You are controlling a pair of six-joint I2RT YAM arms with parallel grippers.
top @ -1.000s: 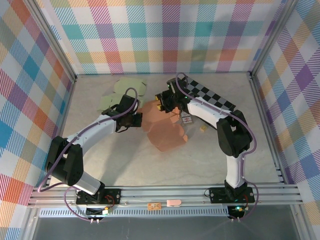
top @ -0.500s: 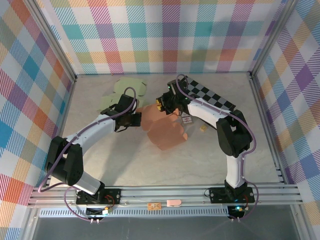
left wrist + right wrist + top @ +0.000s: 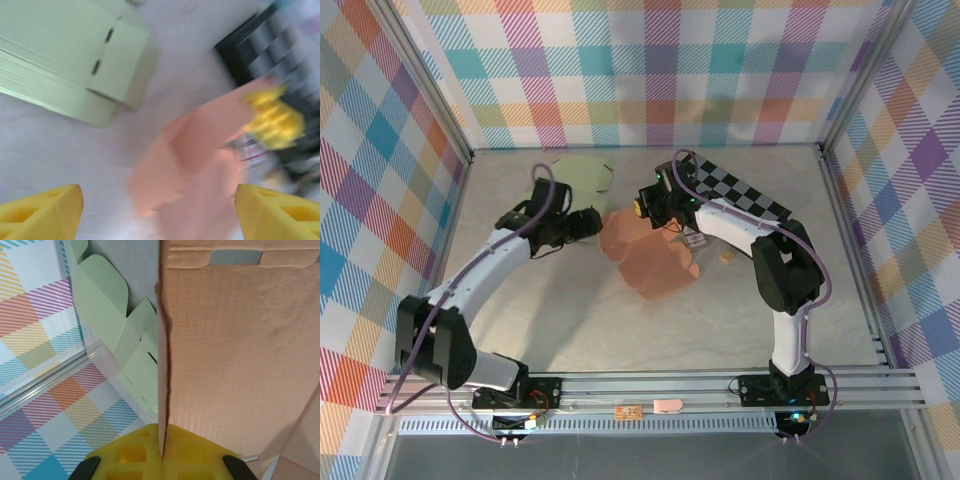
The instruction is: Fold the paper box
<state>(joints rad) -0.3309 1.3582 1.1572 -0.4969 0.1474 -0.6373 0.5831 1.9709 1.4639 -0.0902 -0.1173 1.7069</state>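
Holding the salmon paper box [image 3: 225, 350] by one panel: my right gripper [image 3: 162, 440] is clamped on that panel's edge, and the panel rises straight ahead of the pads. My left gripper [image 3: 590, 222] hangs just beside the sheet, jaws apart and empty, with the flaps ahead between them. Pale green blanks [image 3: 75, 65] lie beyond. Step, as I judge it: first wall being raised. Next: the left jaws take the adjoining flap and crease it against the held wall.
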